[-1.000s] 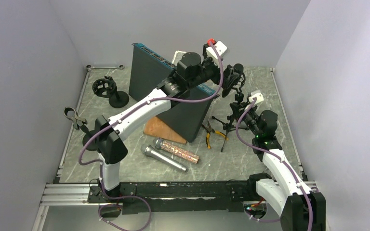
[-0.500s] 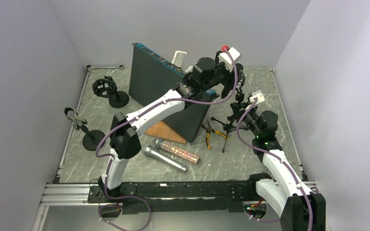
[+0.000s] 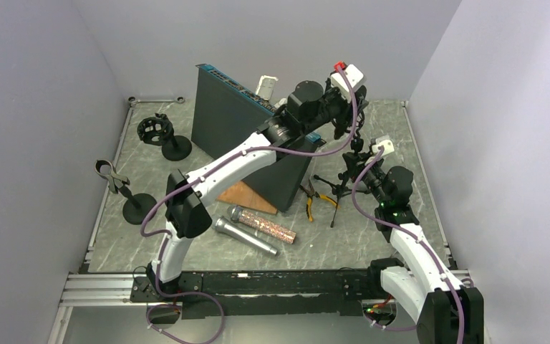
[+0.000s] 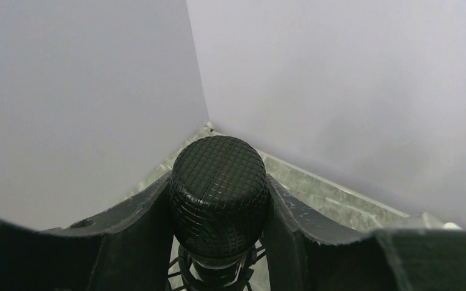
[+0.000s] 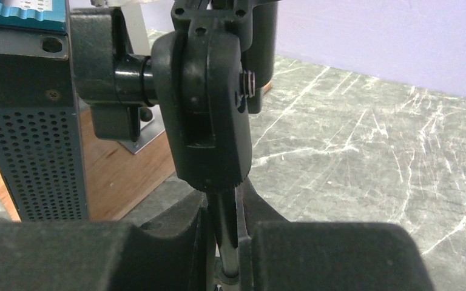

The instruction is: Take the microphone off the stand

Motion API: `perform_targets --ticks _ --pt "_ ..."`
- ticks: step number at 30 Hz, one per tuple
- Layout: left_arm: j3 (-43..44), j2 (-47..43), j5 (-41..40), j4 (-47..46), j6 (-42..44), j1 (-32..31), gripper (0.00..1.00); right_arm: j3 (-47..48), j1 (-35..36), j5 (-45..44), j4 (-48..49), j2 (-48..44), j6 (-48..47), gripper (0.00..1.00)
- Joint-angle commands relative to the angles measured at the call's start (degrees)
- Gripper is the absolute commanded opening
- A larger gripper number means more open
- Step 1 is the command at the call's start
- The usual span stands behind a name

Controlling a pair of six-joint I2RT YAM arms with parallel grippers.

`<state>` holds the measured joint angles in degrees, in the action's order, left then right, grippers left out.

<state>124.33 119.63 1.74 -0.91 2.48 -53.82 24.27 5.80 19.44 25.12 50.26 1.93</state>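
The black microphone [image 4: 219,188] with a mesh head sits upright in the shock mount [image 4: 215,273] of a small tripod stand [image 3: 336,188] at the back right. My left gripper [image 4: 218,203] reaches over the dark box, and its two fingers [image 4: 148,224] press against both sides of the microphone's head. In the top view the left gripper [image 3: 345,118] hides most of the microphone. My right gripper [image 5: 223,209] is shut on the stand's thin pole [image 5: 226,224], just under its black swivel joint [image 5: 203,103]. In the top view the right gripper [image 3: 356,163] sits beside the stand.
A dark box [image 3: 251,136] leans on a wooden wedge [image 3: 238,192] mid-table. Two loose microphones [image 3: 245,235] [image 3: 265,224] lie in front of it, yellow-handled pliers [image 3: 311,201] beside the tripod. Two other stands [image 3: 161,136] [image 3: 118,188] stand at the left. Walls close in at the back, left and right.
My left arm has swung right over the box to the stand's top, and its jaws have come in from wide open onto the microphone's head. The right arm has stayed still.
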Motion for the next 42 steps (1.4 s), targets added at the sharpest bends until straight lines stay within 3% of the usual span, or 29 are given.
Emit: perform_targets --ticks 1,16,26,29,36,42 --pt "3.87 -3.29 1.30 -1.48 0.44 -1.14 0.00 -1.70 0.25 0.00 0.24 0.67 5.51 0.00" --pt "15.13 -9.11 6.50 3.33 -4.76 -1.37 0.00 -1.78 0.26 -0.86 -0.04 1.66 5.37 0.00" --pt "14.90 -18.23 6.19 8.80 -7.51 -1.38 0.00 -1.80 0.26 -2.65 -0.87 1.37 5.18 0.00" --pt "11.54 -23.66 5.40 10.93 -7.46 -1.42 0.00 -1.66 0.26 -2.76 -1.04 1.83 5.16 0.00" --pt "-2.13 -38.95 -1.54 21.50 -7.82 0.21 0.00 -1.24 0.26 -4.51 -2.09 1.83 5.10 0.19" --pt "-21.21 -52.91 -2.58 30.47 -17.71 6.60 0.00 -1.36 0.35 -4.42 -1.78 2.31 5.45 0.30"
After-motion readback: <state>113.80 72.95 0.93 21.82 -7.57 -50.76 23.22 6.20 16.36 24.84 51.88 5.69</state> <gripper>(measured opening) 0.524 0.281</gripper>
